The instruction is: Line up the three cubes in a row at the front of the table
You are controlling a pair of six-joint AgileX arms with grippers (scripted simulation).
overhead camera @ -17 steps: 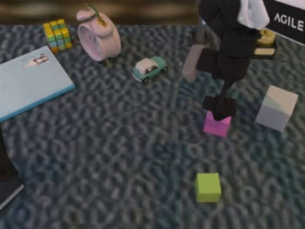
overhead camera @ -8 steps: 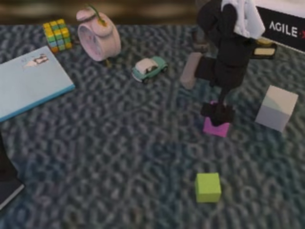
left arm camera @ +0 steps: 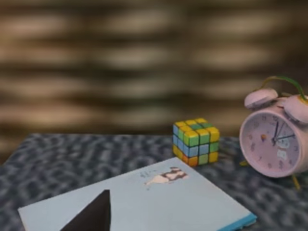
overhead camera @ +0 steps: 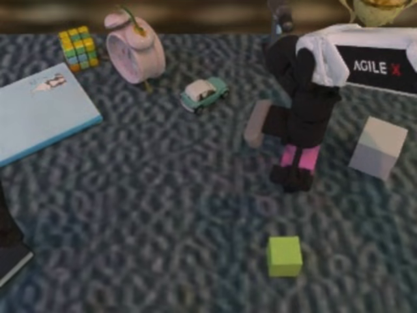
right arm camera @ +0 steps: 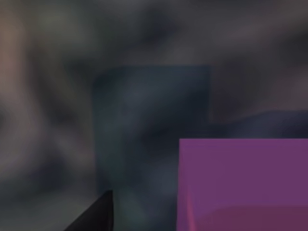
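The magenta-pink cube [overhead camera: 301, 156] sits right of the table's [overhead camera: 163, 215] middle. My right gripper [overhead camera: 293, 175] is down over it, open, its dark fingers covering the cube's front part. In the right wrist view the cube [right arm camera: 243, 183] fills the lower corner, and one fingertip [right arm camera: 98, 214] stands apart from it. The lime-green cube [overhead camera: 284, 255] lies nearer the front, just below the gripper. The lavender-white cube [overhead camera: 378, 147] rests to the right of the arm. My left arm [overhead camera: 10, 251] is parked at the front left edge, one fingertip [left arm camera: 98, 214] over the notebook, open.
A light blue notebook [overhead camera: 42, 114] lies at the left. At the back stand a multicoloured puzzle cube [overhead camera: 78, 47] and a pink alarm clock [overhead camera: 135, 49]. A small green toy car [overhead camera: 204, 93] is near the back middle.
The right arm has lowered onto the magenta cube, its forearm swinging down level. The fingers now cover the cube's front. The other cubes and the left arm have not moved.
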